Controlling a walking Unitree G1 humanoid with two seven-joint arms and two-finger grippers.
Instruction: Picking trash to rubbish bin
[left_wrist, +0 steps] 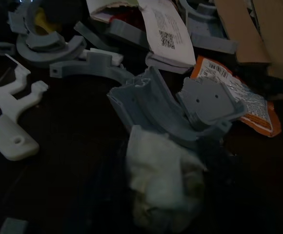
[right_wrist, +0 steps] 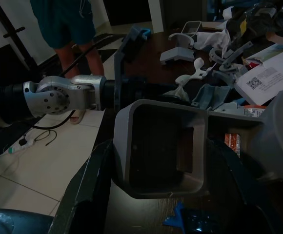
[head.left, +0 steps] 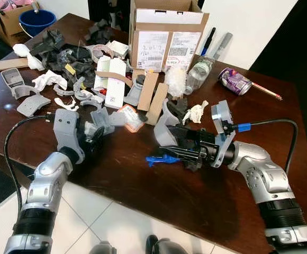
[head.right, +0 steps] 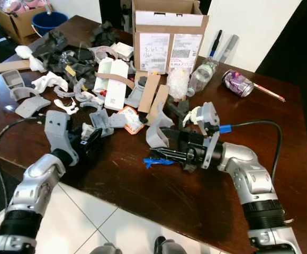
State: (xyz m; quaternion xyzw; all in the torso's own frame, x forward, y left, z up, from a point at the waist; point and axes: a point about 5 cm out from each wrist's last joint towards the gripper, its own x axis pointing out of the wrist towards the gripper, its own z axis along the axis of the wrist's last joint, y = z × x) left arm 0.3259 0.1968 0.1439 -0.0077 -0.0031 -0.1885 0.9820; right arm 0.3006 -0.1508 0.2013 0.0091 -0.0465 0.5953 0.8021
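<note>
Right wrist view shows our right hand (head.left: 170,150) closed around a grey plastic bracket (right_wrist: 161,146) at the tabletop (head.left: 206,196) centre; left hand (head.left: 92,142), at nine o'clock, grips crumpled tissue (left_wrist: 161,183). Next we judge: lift, find the bin.

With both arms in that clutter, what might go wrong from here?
The right tool holds a grey plastic shell that looks bulky and might slip. A blue scrap lies beneath and could be swept off the table edge. The left tool sits against a white wad, crowded by grey parts.
</note>
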